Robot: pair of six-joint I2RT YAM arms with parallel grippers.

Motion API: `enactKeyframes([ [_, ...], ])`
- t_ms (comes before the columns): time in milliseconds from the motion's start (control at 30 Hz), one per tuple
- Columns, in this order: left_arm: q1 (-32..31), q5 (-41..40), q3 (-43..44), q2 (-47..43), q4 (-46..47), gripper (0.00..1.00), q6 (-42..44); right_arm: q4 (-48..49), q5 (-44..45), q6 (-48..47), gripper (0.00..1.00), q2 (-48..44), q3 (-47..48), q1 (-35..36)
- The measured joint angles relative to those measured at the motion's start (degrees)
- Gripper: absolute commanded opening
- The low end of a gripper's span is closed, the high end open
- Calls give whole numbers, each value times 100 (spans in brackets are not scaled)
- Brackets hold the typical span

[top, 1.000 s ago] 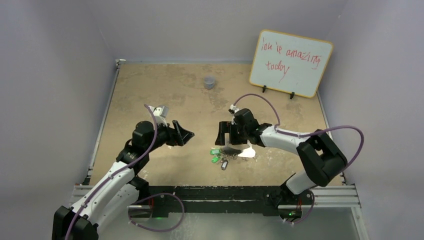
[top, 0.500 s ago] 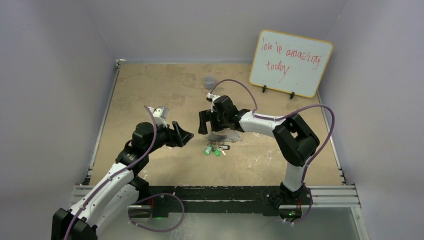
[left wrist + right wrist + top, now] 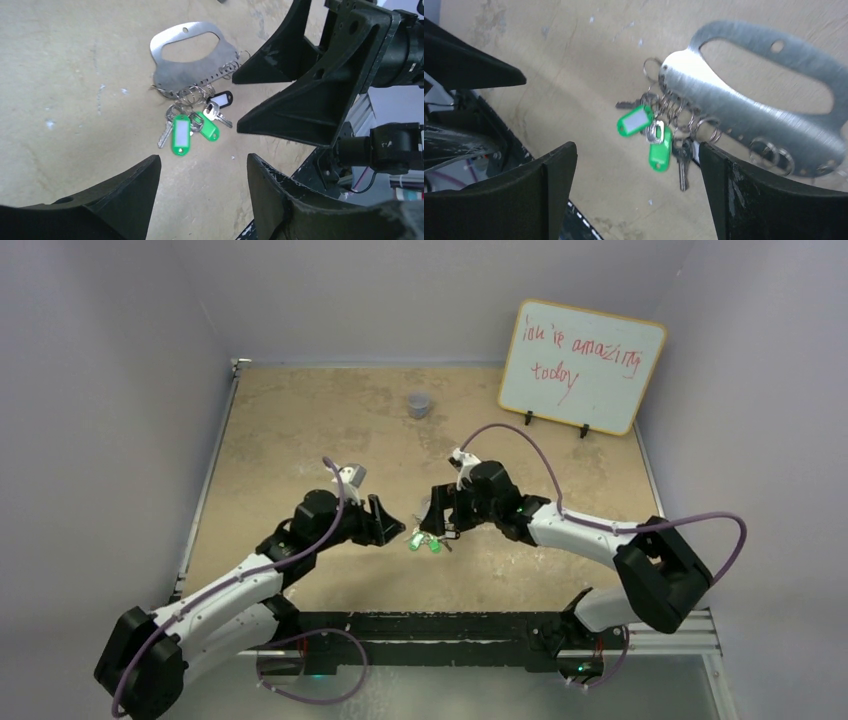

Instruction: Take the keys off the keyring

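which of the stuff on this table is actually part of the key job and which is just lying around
Part of the job:
- keys, green-tagged, hanging on small rings
- keyring, the flat metal loop they hang from
- left gripper and right gripper, both open, close by

Just lying about:
- grey cup, far back
- whiteboard, back right

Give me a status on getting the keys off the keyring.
Done: nothing yet. All the keys hang by small split rings from the keyring. In hand: the left claw and right claw are both open and empty, poised on either side of the bunch. Left: hold the keyring and work every key off.
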Motion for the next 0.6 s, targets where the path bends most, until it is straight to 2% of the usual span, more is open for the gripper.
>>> enactKeyframes([
  [167, -702, -337, 0, 564, 474, 58, -114, 745, -590, 496, 90, -155, -789, -2],
  [333, -1220, -691, 17, 1034, 664, 56, -146, 1381, -925, 765, 90, -9, -1014, -2],
  [600, -1362, -1001, 203, 1386, 719, 54, -144, 1626, -970, 881, 91, 168, -1202, -63],
])
